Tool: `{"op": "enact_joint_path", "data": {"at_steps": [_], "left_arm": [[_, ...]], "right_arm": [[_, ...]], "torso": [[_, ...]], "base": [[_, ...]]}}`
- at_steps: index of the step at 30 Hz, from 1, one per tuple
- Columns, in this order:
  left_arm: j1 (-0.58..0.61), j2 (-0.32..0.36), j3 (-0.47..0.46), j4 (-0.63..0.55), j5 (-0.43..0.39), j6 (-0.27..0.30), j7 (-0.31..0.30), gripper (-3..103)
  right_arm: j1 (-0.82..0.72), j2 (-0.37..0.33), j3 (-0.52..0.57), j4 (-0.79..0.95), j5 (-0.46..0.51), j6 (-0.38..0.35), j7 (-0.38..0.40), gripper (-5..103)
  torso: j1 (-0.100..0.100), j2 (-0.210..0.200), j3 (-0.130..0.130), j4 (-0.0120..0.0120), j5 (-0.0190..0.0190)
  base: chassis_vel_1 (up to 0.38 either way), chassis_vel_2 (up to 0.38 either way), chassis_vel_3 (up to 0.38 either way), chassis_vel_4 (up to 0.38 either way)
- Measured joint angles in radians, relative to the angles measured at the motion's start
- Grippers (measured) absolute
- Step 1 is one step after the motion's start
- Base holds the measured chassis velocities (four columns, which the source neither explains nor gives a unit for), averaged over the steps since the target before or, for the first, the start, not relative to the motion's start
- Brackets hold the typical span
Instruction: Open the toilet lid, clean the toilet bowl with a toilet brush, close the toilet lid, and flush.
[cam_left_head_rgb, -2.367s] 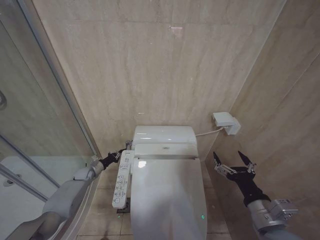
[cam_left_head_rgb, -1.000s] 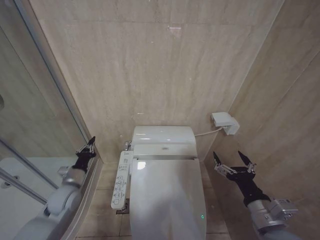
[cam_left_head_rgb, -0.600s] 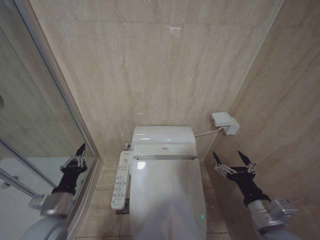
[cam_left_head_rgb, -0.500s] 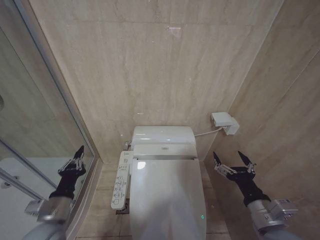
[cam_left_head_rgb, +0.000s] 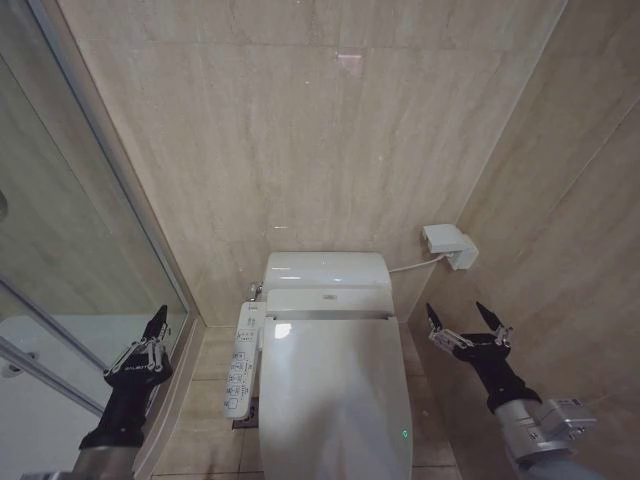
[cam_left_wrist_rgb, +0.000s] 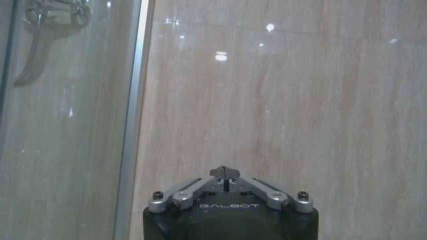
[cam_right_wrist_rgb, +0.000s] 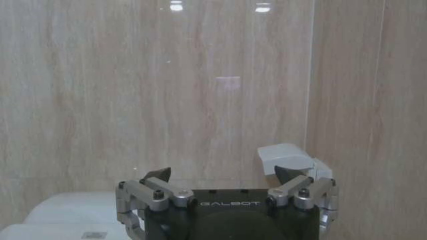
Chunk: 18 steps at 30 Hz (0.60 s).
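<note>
my left gripper (cam_left_head_rgb: 158, 318), fingers pinched together with nothing between them, is pointing up beside the shower glass (cam_left_head_rgb: 70, 270), well apart from the toilet. in the left wrist view the 2 black tips (cam_left_wrist_rgb: 225, 172) are meeting at a single point in front of the beige tiled wall (cam_left_wrist_rgb: 280, 100), with the glass panel's metal edge (cam_left_wrist_rgb: 137, 115) running alongside.

my right gripper (cam_left_head_rgb: 466, 318), fingers spread wide and holding nothing, is hovering on the other side of the toilet, near the side wall and just below the white wall box (cam_left_head_rgb: 449, 245). in the right wrist view its 2 fingers (cam_right_wrist_rgb: 155, 176) are standing apart, the white box showing just past one of them.

between my 2 arms, the toilet lid (cam_left_head_rgb: 335, 395) is lying flat and closed over the bowl, a small green light glowing near its front right edge. the white control panel (cam_left_head_rgb: 240, 361) is jutting out along the toilet's left side, and the rear housing (cam_left_head_rgb: 327, 272) is sitting against the back wall.
</note>
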Motion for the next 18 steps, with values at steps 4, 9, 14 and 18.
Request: {"op": "enact_joint_path", "data": {"at_steps": [4,9,14,18], "left_arm": [[0.03,-0.017,0.012,-0.017,0.024,0.001,0.005,8],[0.052,-0.027,0.023,-0.017,0.07,0.003,0.015,8],[0.077,-0.037,0.033,-0.016,0.101,0.013,0.013,35],[0.094,-0.037,0.032,-0.014,0.109,0.018,0.012,62]], "right_arm": [[0.0,0.0,0.0,0.0,0.0,0.0,0.0,100],[0.0,0.0,0.0,0.0,0.0,0.0,0.0,100],[0.0,0.0,0.0,0.0,0.0,0.0,0.0,100],[0.0,0.0,0.0,0.0,0.0,0.0,0.0,100]], "torso": [[0.0,0.0,0.0,-0.0001,0.0],[0.0,0.0,0.0,-0.0002,-0.0001],[0.0,0.0,0.0,-0.0001,-0.0002],[0.0,0.0,0.0,-0.0001,-0.0002]], "base": [[0.0,0.0,0.0,0.0],[0.0,0.0,0.0,0.0],[0.0,0.0,0.0,0.0],[0.0,0.0,0.0,0.0]]}}
